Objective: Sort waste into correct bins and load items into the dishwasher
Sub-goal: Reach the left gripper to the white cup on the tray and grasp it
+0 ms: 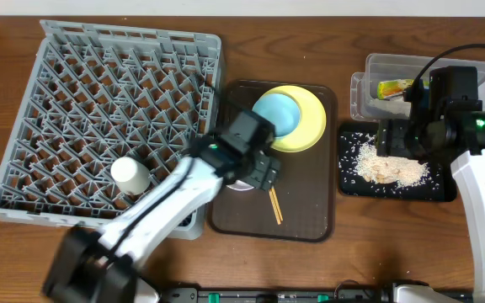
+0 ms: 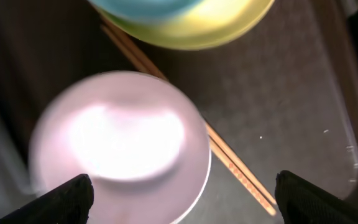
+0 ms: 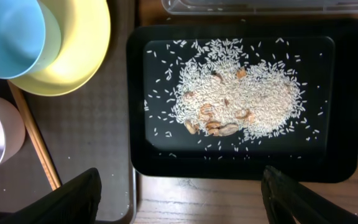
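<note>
Closest to the overhead lens, the left arm (image 1: 154,215) slanted up from the bottom edge across the near corner of the grey dish rack (image 1: 99,101). That rack filled the left of the wooden table (image 1: 7,252), and the small white cup (image 1: 130,175) stood mouth down in its near right part. Just right of the rack lay the dark brown serving tray (image 1: 301,223). The left gripper (image 2: 185,202) hung over the tray's near left part with its fingers spread wide. The white bowl (image 2: 120,140) sat below them, blurred, so whether they touched it could not be told. The wooden chopsticks (image 2: 241,177) lay together on the tray beside that bowl, running under its edge. Farther back on the same tray sat the pale-yellow plate (image 1: 314,126), with the light-blue bowl (image 1: 276,114) resting on its left half.

Right of the serving tray, the shallow black tray (image 3: 347,93) held a heap of white rice grains (image 3: 260,93) with some brown food scraps (image 3: 219,127) among them. Behind it stood the clear tub (image 1: 362,93), with the snack wrapper (image 1: 394,87) inside. The right gripper (image 3: 188,202) hovered above the black tray, its fingers wide apart and holding nothing.
</note>
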{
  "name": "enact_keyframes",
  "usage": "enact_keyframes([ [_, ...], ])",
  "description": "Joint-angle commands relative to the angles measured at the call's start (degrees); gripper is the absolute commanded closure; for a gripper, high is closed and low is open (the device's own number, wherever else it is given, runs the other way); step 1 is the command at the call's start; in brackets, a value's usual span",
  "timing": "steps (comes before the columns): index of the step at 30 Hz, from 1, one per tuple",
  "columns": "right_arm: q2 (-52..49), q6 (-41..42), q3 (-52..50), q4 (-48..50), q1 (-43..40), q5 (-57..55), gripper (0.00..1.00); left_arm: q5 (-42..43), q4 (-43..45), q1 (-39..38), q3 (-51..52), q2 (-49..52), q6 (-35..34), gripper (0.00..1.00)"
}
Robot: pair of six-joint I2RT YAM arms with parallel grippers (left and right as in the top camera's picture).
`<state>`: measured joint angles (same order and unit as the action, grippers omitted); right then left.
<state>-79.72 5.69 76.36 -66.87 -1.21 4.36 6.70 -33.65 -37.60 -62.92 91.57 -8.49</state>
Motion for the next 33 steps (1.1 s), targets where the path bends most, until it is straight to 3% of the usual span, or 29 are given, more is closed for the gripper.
enact_keyframes([
  [1, 0.7, 0.7, 1.0, -0.3, -0.7, -0.5, 0.20, -1.4, 0.5, -1.3, -0.9, 5.0, 1.0, 0.07],
  [5, 0.7, 0.7, 1.0, -0.3, -0.7, -0.5, 0.19, -1.4, 0.6, -1.4, -0.9, 9.7, 1.0, 0.15],
  [9, 0.8, 0.7, 1.0, -0.3, -0.7, -0.5, 0.19, -1.4, 0.6, -1.4, -0.9, 11.7, 1.0, 0.56],
  [13, 0.7, 0.7, 1.0, -0.3, -0.7, -0.5, 0.19, -1.4, 0.6, -1.4, -0.9, 11.8, 1.0, 0.72],
  [16, 0.7, 0.7, 1.0, -0.3, -0.7, -0.5, 0.19, -1.4, 0.6, -1.7, -0.9, 11.8, 1.0, 0.89],
  [27, 0.8, 0.4, 1.0, -1.3, -0.7, -0.5, 0.20, -4.9, 1.0, -4.9, -0.3, 12.1, 1.0, 0.91],
  [30, 0.8, 0.5, 1.0, -1.3, -0.7, -0.5, 0.19, -6.0, 1.0, -5.1, -0.2, 12.2, 1.0, 0.73],
  [33, 0.8, 0.4, 1.0, -1.3, -0.7, -0.5, 0.19, -6.0, 1.0, -5.1, -0.2, 12.2, 1.0, 0.74],
])
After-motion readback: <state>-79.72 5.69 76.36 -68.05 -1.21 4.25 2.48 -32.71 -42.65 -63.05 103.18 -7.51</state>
